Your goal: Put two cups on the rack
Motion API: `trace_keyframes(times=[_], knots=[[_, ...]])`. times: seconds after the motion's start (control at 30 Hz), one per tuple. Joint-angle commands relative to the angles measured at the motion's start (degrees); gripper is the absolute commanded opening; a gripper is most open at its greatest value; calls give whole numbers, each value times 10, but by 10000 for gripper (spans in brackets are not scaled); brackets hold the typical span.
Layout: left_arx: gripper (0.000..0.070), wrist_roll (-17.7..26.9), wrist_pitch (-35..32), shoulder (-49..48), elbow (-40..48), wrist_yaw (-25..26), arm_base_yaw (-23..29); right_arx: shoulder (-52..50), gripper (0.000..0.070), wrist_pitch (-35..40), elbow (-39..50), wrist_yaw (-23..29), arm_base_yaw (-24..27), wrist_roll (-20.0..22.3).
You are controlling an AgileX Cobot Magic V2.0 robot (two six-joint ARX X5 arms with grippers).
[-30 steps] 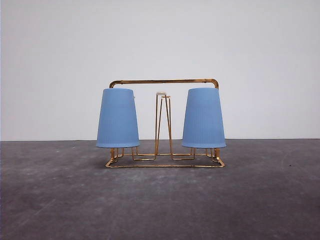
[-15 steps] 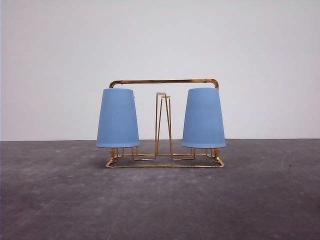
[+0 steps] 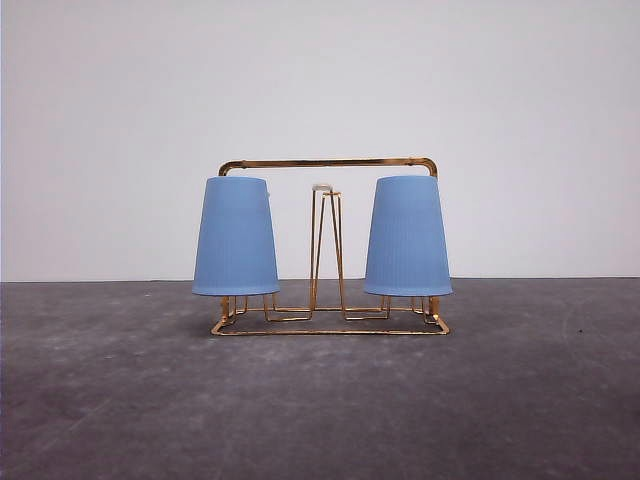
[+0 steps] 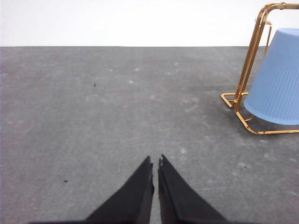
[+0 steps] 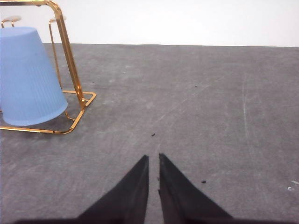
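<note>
Nearest, each wrist view shows its end effector — left end effector [image 4: 155, 163], right end effector [image 5: 153, 161] — fingertips nearly touching, holding nothing, low over the grey table [image 3: 320, 400]. Farther off, the rack [image 3: 328, 163] carries both inverted cups: left cup [image 3: 235, 238] at 9 o'clock, right cup [image 3: 407, 238] at 3. The task looks complete — nothing calls for a grasp. The front view alone shows the white-tipped centre prong [image 3: 322, 188].

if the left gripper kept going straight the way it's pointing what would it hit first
Probably nothing on the table: ahead of the left gripper the grey tabletop looks bare up to the white wall. The rack and its cup sit well off to the side, though depth is hard to judge.
</note>
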State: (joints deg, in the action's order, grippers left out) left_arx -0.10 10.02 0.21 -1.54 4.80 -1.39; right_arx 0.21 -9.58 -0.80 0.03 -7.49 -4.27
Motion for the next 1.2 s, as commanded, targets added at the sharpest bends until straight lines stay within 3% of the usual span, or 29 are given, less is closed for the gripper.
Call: trace_keyframes(times=[0.0, 1.17], knots=[[0, -4, -9, 0, 8, 1, 0, 0, 37, 6, 1, 0, -1, 6], [0, -4, -9, 0, 8, 1, 0, 0, 37, 6, 1, 0, -1, 6]])
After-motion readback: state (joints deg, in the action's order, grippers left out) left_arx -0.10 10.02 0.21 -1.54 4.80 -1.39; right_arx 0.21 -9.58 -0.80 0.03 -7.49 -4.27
